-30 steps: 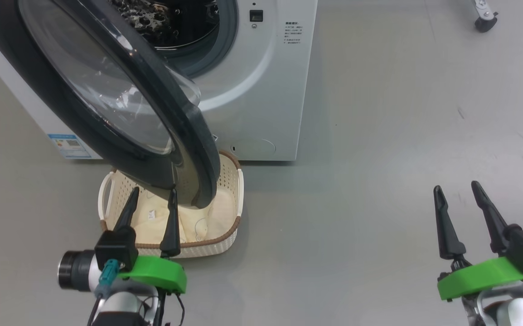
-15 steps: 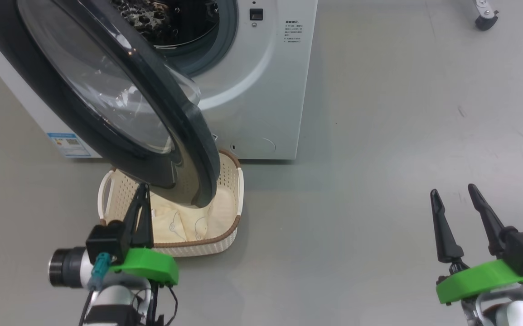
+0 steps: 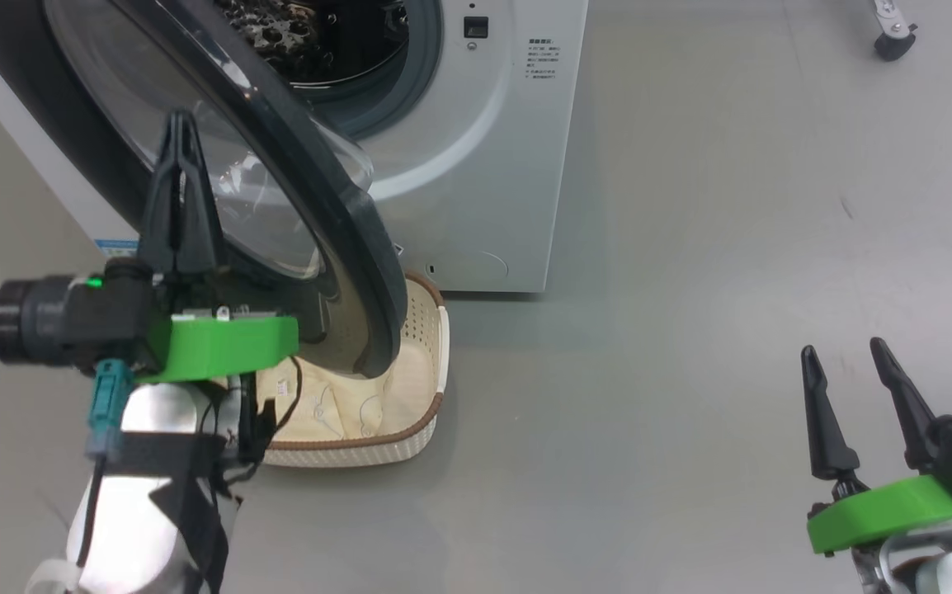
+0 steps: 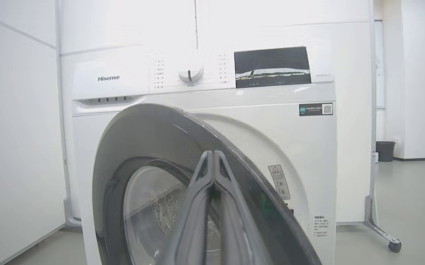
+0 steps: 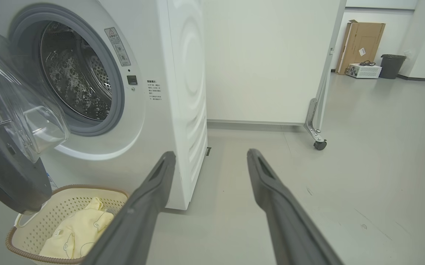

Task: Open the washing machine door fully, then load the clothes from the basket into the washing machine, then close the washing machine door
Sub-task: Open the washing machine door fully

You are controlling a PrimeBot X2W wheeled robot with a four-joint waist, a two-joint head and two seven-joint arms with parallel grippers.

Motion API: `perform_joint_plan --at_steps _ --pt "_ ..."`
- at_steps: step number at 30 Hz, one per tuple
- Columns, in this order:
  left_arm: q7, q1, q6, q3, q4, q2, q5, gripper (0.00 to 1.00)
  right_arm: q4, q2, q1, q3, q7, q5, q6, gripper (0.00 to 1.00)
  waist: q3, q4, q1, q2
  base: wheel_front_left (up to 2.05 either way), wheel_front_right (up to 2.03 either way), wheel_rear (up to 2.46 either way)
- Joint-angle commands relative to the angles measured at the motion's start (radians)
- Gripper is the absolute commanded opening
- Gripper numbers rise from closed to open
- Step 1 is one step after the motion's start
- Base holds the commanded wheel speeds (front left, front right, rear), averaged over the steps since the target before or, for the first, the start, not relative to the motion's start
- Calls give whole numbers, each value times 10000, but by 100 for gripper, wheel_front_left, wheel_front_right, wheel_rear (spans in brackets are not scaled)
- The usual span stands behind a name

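Note:
The washing machine [image 3: 484,165] stands with its door [image 3: 348,239] swung partway open over the basket [image 3: 360,450]. The steel drum shows behind the door. Cream-yellow clothes [image 3: 344,404] lie in the basket, also seen in the right wrist view as clothes [image 5: 76,232] in the basket [image 5: 69,198]. My left gripper [image 3: 181,124] is raised in front of the door glass, shut with nothing between its fingers. In the left wrist view its gripper [image 4: 212,152] points at the door [image 4: 153,125]. My right gripper [image 3: 843,346] stands open and empty over the floor at the lower right.
A caster wheel [image 3: 888,41] of a white panel stands on the grey floor at the back right. The right wrist view shows that caster [image 5: 320,144], a cardboard box [image 5: 359,44] and a dark bin [image 5: 391,66] farther off.
My left gripper shut over the basket, then rose in front of the door glass with nothing in it. The clothes stay in the basket. The right gripper has barely moved.

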Motion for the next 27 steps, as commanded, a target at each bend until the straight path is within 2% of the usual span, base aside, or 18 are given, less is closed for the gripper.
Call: perform_joint_plan --at_steps 1,2,6,13,19,27 --pt "-67 -811 80 183 -928 266 244 0 -391 -82 -136 174 7 36 42 100 -2 -27 -1 0 0 0 0" --pt "-64 -1067 58 -65 -1427 226 356 0 -421 -82 -129 175 8 38 42 100 21 -64 -1 0 0 0 0" --pt "257 -1438 -226 -953 -1943 64 173 0 -395 -82 -134 153 17 93 42 100 91 -200 -1 0 0 0 0" --pt "1205 -1385 -497 -2681 -1312 -72 -1143 0 -320 -82 -181 265 1 206 42 100 126 -589 -1 0 0 0 0" --pt "1545 -1131 -78 -3530 -185 -80 -2396 0 -285 -82 -174 199 -22 252 42 100 160 -714 -1 0 0 0 0" --pt "1044 -1310 405 -3710 1871 -82 -3326 0 -213 -82 -181 253 -25 330 42 100 123 -701 -1 0 0 0 0"
